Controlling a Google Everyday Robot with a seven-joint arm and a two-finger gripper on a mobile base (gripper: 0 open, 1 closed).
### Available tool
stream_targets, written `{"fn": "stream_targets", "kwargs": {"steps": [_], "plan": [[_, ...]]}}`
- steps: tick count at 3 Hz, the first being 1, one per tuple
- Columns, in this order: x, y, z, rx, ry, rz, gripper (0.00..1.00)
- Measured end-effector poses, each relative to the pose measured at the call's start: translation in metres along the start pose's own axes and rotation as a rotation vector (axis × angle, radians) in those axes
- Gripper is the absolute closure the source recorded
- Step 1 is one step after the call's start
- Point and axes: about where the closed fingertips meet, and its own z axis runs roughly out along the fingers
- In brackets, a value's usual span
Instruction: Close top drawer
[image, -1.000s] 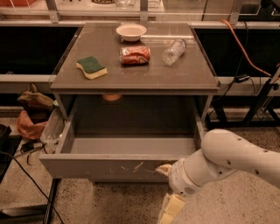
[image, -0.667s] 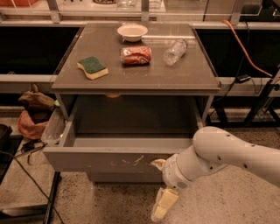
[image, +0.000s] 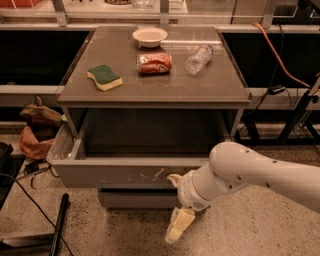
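The top drawer (image: 110, 174) is pulled well out of the grey cabinet, and its inside looks empty. Its flat grey front panel carries whitish scratches near the middle. My gripper (image: 176, 202) is low in front of the panel's right part, on the end of my white arm (image: 250, 172), which comes in from the right. It is open. The upper fingertip (image: 174, 178) is at the panel's face and the lower finger (image: 179, 226) points down toward the floor.
On the cabinet top (image: 220, 90) lie a green-and-yellow sponge (image: 104, 76), a crushed red can (image: 154, 63), a clear plastic bottle (image: 199, 59) and a white bowl (image: 150, 36). A plainer lower drawer front (image: 135, 199) sits below. Bags (image: 37, 130) and cables lie at the left.
My gripper has moved left and slightly back, with the drawer's front panel. The panel now sits a little further back toward the cabinet.
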Motion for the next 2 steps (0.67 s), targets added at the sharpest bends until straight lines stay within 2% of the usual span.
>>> {"fn": "stream_targets", "kwargs": {"steps": [2], "plan": [[0.001,-0.033,0.001,0.084,-0.036,-0.025,0.0]]}}
